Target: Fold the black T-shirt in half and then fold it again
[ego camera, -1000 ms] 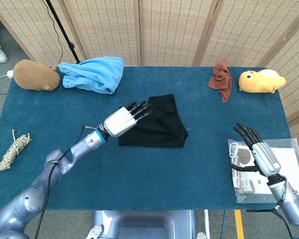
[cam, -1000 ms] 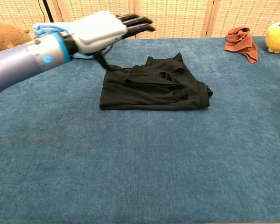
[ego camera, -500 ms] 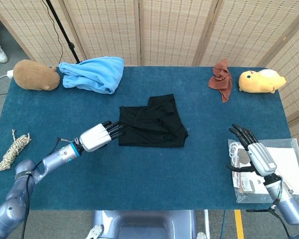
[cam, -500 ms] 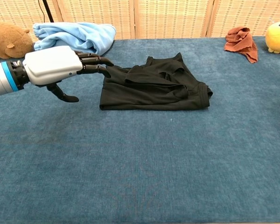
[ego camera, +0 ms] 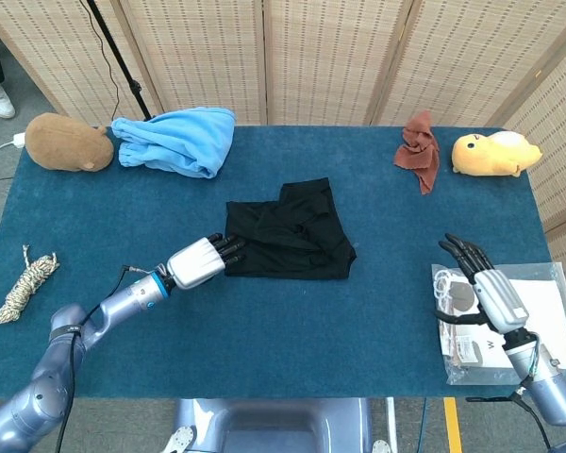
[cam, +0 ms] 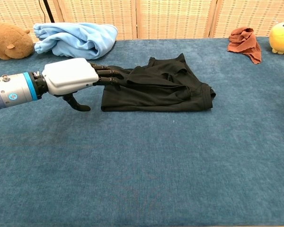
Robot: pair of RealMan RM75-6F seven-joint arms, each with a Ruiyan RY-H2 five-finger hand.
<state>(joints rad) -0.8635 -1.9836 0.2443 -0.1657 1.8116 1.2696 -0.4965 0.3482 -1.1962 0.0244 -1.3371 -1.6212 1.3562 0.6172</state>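
- Two cameras cover the scene; from the head view first: the soft black cotton T-shirt (ego camera: pixel 291 231) lies as a rumpled, roughly folded rectangle near the middle of the dark blue carpeted tabletop (ego camera: pixel 292 330).
- The left hand (ego camera: pixel 200 261) lies flat at the shirt's 8 o'clock corner, fingers straight and together, tips on or just under the hem, holding nothing.
- The right hand (ego camera: pixel 486 288) hovers well apart at 4 o'clock, over a clear plastic packet of papers (ego camera: pixel 547 330), fingers extended and empty.
- The cloth looks light, limp and prone to bunching; the napped cover should grip it, so lifting beats dragging. A pinch through all layers at a corner or hem seems the best hold.
- At 10 o'clock sit a light blue bundled towel (ego camera: pixel 174 142) and a brown plush animal (ego camera: pixel 68 142); at 2 o'clock a rust-red rag (ego camera: pixel 420 149) and a yellow plush duck (ego camera: pixel 495 153); at 9 o'clock a coiled beige rope (ego camera: pixel 24 283). Woven wicker screens (ego camera: pixel 321 57) close the back.
- From the chest view: the left hand (cam: pixel 73 78) is level with the table, dark fingers (cam: pixel 109 75) resting on the T-shirt's (cam: pixel 156 90) raised left edge, thumb (cam: pixel 75 102) hanging down onto the tabletop (cam: pixel 142 170). No grasp is formed.
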